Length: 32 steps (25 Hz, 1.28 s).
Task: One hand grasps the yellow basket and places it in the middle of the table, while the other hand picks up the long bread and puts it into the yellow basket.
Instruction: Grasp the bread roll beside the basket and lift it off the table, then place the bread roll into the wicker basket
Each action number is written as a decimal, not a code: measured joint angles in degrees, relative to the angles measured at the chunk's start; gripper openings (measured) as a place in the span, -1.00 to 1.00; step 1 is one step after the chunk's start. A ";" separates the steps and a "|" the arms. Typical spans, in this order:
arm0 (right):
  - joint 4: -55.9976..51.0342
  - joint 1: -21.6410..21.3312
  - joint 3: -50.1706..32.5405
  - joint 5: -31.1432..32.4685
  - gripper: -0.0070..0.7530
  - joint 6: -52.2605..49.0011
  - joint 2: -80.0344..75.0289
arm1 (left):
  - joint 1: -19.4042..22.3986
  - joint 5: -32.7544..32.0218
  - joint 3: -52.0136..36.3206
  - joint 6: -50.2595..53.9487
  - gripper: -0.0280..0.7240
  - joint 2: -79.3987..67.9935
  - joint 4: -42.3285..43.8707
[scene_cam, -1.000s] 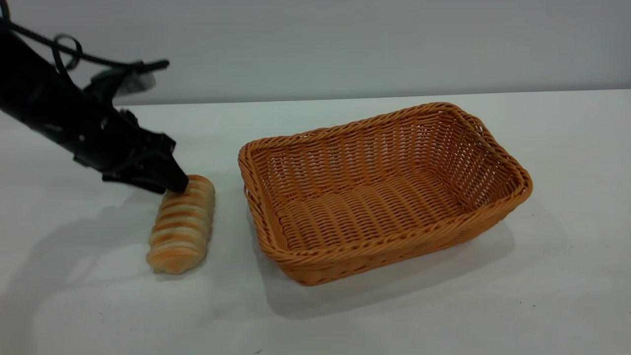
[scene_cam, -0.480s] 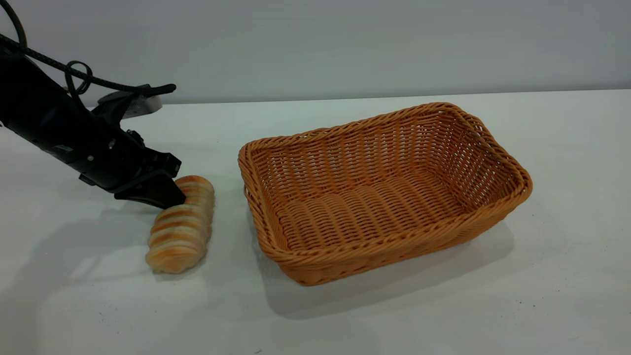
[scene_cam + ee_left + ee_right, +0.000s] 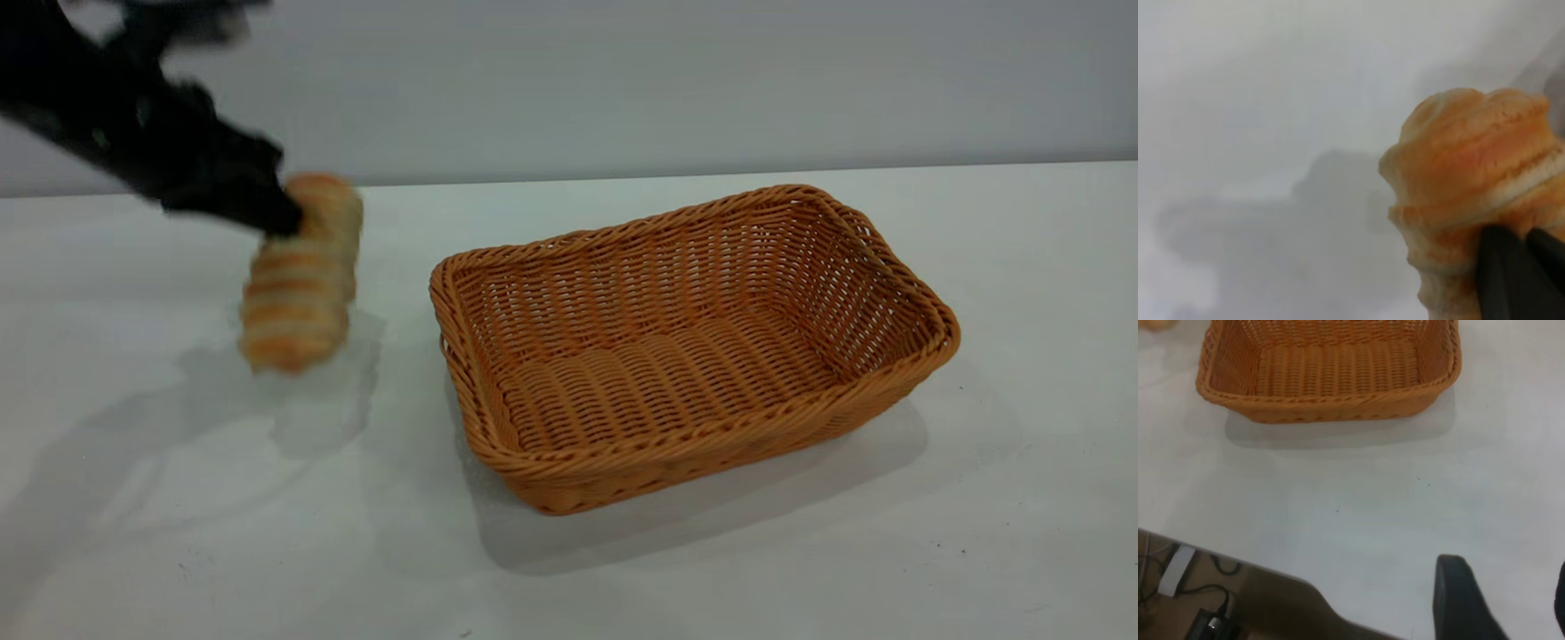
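White worktop (image 3: pixel 622 578) now lies under your lifted long bread (image 3: pixel 298 276), clamped by the left tool (image 3: pixel 283 216) beside the yellow basket (image 3: pixel 693 347); right tool (image 3: pixel 1501 600) parked, spread.

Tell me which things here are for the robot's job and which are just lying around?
For the job:
- long bread, held up in the left tool
- yellow basket, nothing inside
- table
- right tool, open, off by the table's edge

Just lying around:
- cables below the table's edge

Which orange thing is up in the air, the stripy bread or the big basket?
The striped oblong bread roll, held by the left gripper. The large orange woven basket sits on the table.
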<state>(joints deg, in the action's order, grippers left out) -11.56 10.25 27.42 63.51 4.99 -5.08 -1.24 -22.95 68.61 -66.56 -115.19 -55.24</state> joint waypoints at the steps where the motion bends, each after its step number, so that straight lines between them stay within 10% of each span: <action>1: 0.00 0.00 0.00 0.00 -0.11 0.00 0.00 | 0.00 -1.41 0.49 0.00 -0.87 1.21 0.36; 8: 0.00 0.00 0.00 0.00 -0.11 0.00 0.00 | -3.51 -15.50 8.87 0.53 -0.88 3.04 2.34; 32: 0.00 0.00 -0.05 0.00 -0.11 0.00 0.00 | -27.77 -32.34 52.17 29.30 -0.88 -22.54 31.21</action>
<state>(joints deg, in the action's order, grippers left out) -11.56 10.25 27.38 63.51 4.99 -5.08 -29.00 -55.28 120.78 -37.26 -137.73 -24.03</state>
